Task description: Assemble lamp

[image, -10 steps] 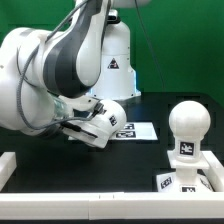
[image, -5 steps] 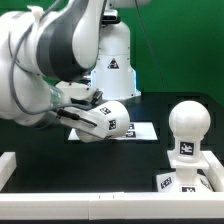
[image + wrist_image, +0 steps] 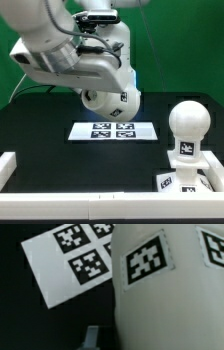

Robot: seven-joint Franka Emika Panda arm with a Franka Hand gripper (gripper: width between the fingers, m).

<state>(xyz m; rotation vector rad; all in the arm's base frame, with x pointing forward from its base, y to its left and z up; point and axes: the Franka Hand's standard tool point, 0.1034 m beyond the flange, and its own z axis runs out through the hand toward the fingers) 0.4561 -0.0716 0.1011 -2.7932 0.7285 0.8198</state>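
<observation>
Shade (image 3: 110,102) is what I see hanging at the centre of the exterior frame, carried off the worktop (image 3: 40,135) by the arm (image 3: 60,50), which fills the upper left. It sits above the marker board (image 3: 113,131), clear of it, and its tagged side faces the camera near the lower right of its body. I can't make out the jaws themselves in the exterior view; they are buried behind the shade and the wrist. On the wrist feed the shade's white wall (image 3: 165,297) takes up the right half of the frame with one square tag facing the lens, and a grey finger (image 3: 92,336) shows at the bottom edge just beside that wall. From that and from the shade hanging in the air, I read the jaws as clamped on the shade. The marker board (image 3: 70,263) shows in the upper left of the wrist frame, tilted, on black.

Over at the lower right of the exterior frame the bulb (image 3: 187,128) stands upright on the square base (image 3: 180,181), round end up, a tag on its neck. The base has tags on its front edge and sits just behind the white rail (image 3: 90,199) running along the bottom of the frame. Shade and bulb are well apart.
</observation>
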